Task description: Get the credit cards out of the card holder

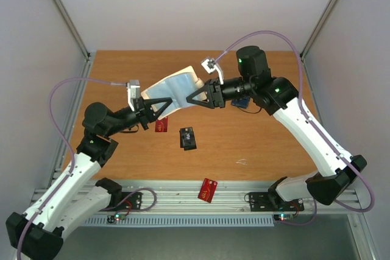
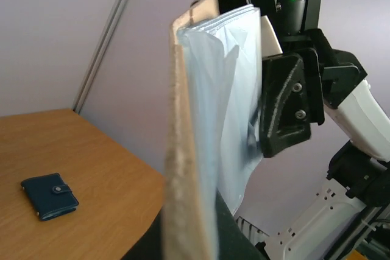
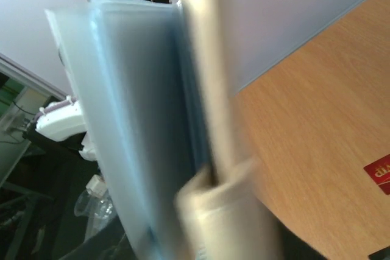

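The card holder (image 1: 177, 91), beige outside with pale blue sleeves, hangs open in the air between both grippers. My left gripper (image 1: 150, 109) is shut on its left end, and my right gripper (image 1: 198, 97) is opening at its right end. In the left wrist view the holder (image 2: 210, 108) stands edge-on right in front of the camera. In the right wrist view its sleeves (image 3: 137, 126) fill much of the frame. One red card (image 1: 161, 125) lies on the table under the left gripper. The black card (image 1: 187, 137) lies beside it. A second red card (image 1: 209, 189) lies on the front rail.
A small dark blue wallet (image 2: 50, 196) lies on the table, partly hidden behind the right arm in the top view (image 1: 241, 102). A red card's corner (image 3: 380, 173) shows in the right wrist view. Grey walls enclose the table on three sides.
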